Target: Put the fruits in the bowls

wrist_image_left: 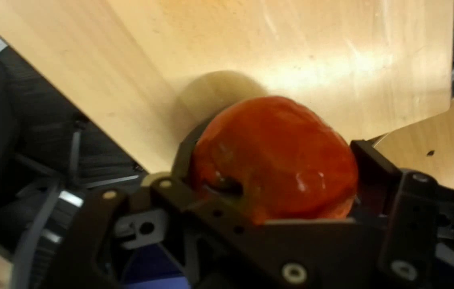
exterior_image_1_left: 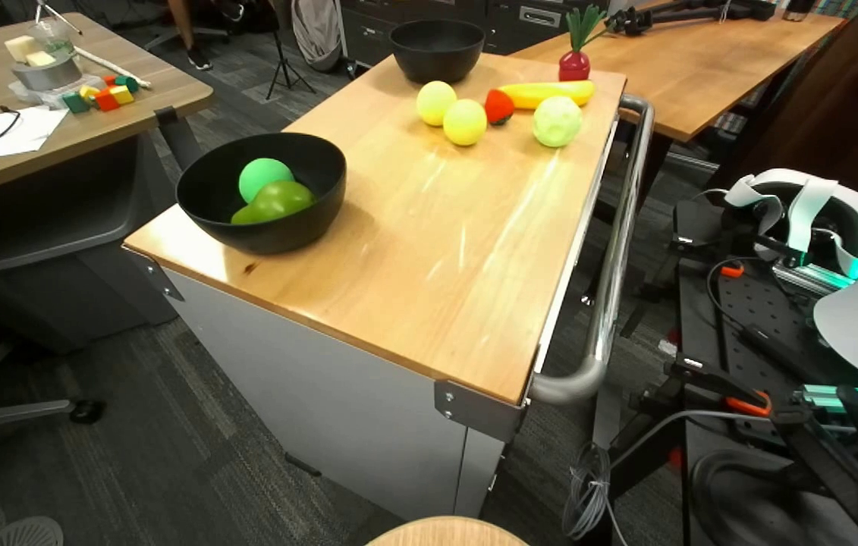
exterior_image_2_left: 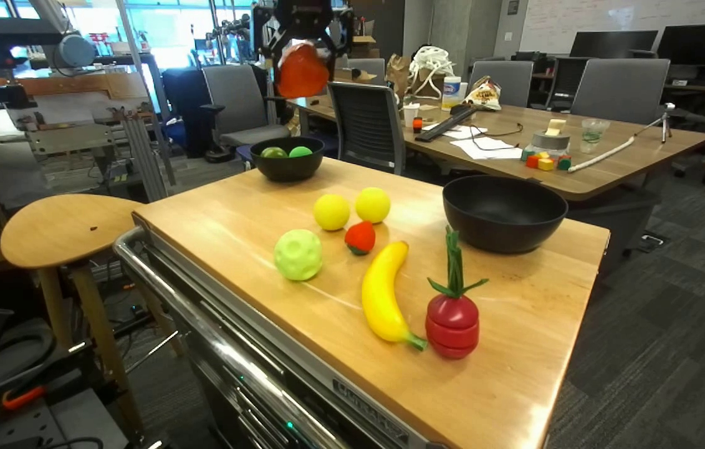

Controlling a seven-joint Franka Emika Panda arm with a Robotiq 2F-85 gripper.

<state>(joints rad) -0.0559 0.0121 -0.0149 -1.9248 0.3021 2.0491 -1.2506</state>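
1. Far left in an exterior view: round stool (exterior_image_2_left: 71, 227) just off a corner of the tabletop (exterior_image_2_left: 221, 212); metal rail (exterior_image_1_left: 615, 265) runs along the adjoining side.
2. Black bowl (exterior_image_2_left: 288, 169) close to the edge opposite the rail, two green fruits (exterior_image_2_left: 300, 151) inside. Open wood between it and the rail side.
3. Mid-table cluster: bumpy pale-green ball (exterior_image_2_left: 298, 254) toward the rail edge; two yellow balls (exterior_image_2_left: 331, 212) close together; strawberry (exterior_image_2_left: 360, 238) just beside them.
4. Banana (exterior_image_2_left: 382, 293) lying right of these, green tip beside an upright red beet-like piece (exterior_image_2_left: 452, 327); touching or not, can't tell.
5. Second black bowl (exterior_image_2_left: 505, 218) also near the edge opposite the rail; strip of wood rightward to the tabletop's end.
6. Jaws: gripper (wrist_image_left: 277, 164) spread wide, fingers (wrist_image_left: 372, 162) either side of a red-orange fruit (exterior_image_2_left: 303, 72), clasping it off the tabletop. Shows over the bowl of greens in an exterior view; depth hard to judge.
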